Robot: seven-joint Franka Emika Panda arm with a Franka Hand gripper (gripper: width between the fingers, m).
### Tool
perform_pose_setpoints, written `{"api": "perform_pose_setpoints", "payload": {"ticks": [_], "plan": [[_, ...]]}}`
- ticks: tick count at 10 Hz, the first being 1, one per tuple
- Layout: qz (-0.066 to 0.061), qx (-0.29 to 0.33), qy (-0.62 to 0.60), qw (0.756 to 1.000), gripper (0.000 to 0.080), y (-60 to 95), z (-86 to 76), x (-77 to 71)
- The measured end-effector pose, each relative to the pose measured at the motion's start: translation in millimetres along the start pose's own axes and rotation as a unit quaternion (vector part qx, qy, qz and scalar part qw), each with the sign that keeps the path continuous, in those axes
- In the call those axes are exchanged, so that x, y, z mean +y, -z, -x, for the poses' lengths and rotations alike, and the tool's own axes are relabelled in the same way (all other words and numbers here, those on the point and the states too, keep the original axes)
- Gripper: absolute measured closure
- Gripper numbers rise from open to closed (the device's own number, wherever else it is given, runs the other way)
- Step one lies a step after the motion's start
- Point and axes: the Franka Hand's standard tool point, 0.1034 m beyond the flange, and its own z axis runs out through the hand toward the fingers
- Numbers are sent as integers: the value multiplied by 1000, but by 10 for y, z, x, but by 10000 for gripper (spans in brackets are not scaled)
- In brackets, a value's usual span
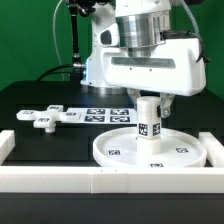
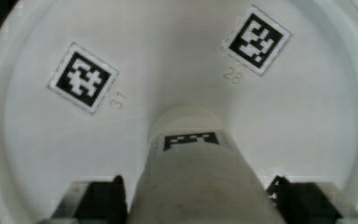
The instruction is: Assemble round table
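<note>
The large round disc [image 1: 112, 151] of the round table lies flat near the front of the table, with tags on its face [image 2: 167, 60]. The short cylindrical post [image 1: 150, 126] stands upright on the disc's middle, a tag on its side. My gripper [image 1: 150, 101] comes down from above and is shut on the post's upper part. In the wrist view the post [image 2: 197, 165] fills the gap between my two dark fingers [image 2: 101, 200], with the gripper [image 2: 197, 203] over the disc. The flat lobed foot piece [image 1: 45, 118] lies apart at the exterior view's left.
The marker board [image 1: 105, 114] lies behind the disc. A long white barrier bar [image 1: 90, 183] runs along the table's front, with short bars at the exterior view's left end [image 1: 5, 146] and right end [image 1: 214, 146]. The arm's white body [image 1: 150, 70] hangs over the disc.
</note>
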Motion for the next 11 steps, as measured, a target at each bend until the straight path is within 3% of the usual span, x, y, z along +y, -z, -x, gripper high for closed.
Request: {"api": "perform_pose_setpoints", "payload": {"ticks": [3, 5, 6, 11], "plan": [[-11, -12, -97, 995, 390, -2, -2, -23], [-12, -13, -88, 996, 376, -5, 15, -32], [-12, -13, -71, 997, 203, -5, 15, -32], [-13, -11, 89, 996, 153, -5, 15, -31]]}}
